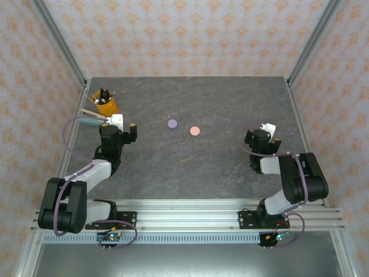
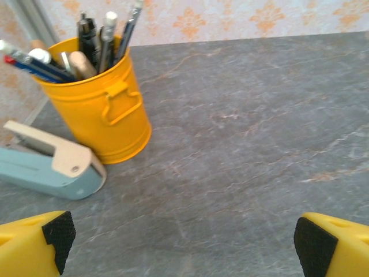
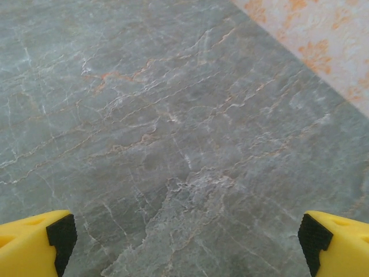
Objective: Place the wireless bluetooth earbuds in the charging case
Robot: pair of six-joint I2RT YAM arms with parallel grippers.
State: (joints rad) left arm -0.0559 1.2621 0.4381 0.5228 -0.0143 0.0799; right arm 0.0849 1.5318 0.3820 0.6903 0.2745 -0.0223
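Two round charging cases lie lids down mid-table: a lilac one and a salmon-pink one just right of it. The wireless bluetooth earbuds are out of view. My left gripper hovers at the left, well left of the lilac case, pointing toward the yellow cup. In the left wrist view this gripper is open over bare table. My right gripper sits at the right, well right of the pink case. In the right wrist view it is open with nothing between its fingers.
A yellow cup full of pens stands at the back left, close ahead of the left gripper. A blue-grey stapler lies beside it. Metal posts and patterned walls ring the grey stone table.
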